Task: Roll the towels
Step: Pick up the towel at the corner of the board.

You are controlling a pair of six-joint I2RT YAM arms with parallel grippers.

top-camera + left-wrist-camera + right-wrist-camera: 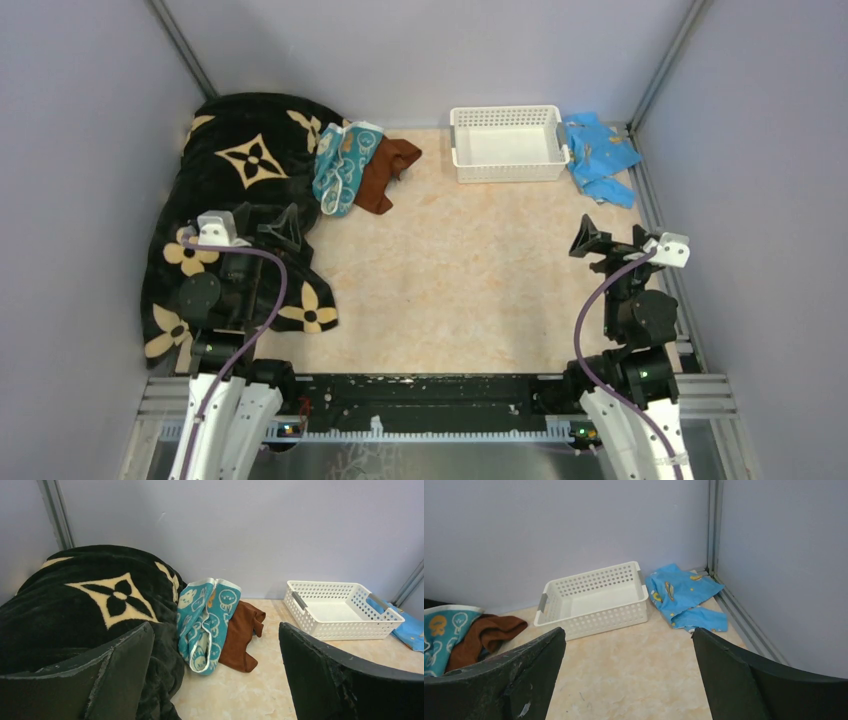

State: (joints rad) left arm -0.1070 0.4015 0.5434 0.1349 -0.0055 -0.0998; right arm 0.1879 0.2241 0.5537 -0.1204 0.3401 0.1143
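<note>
The teal-and-white patterned towel (343, 166) lies crumpled at the back left, leaning on the black blanket. The rust-brown towel (388, 168) lies bunched right beside it, touching its right side. Both show in the left wrist view, teal (200, 611) and brown (241, 632), and at the left edge of the right wrist view, teal (438, 630) and brown (484, 634). The dark slate grey-blue towel barely shows from under the rust-brown one. My left gripper (288, 228) (215, 630) is open and empty, over the blanket's edge, short of the towels. My right gripper (588, 240) (629, 631) is open and empty above the table at the right.
A big black blanket with tan flowers (240, 190) (90, 595) fills the left side. A white perforated basket (506, 168) (345, 625) (599, 617) stands at the back centre-right. A bright light-blue cloth (600, 155) (679, 595) lies in the back right corner. Grey walls enclose three sides.
</note>
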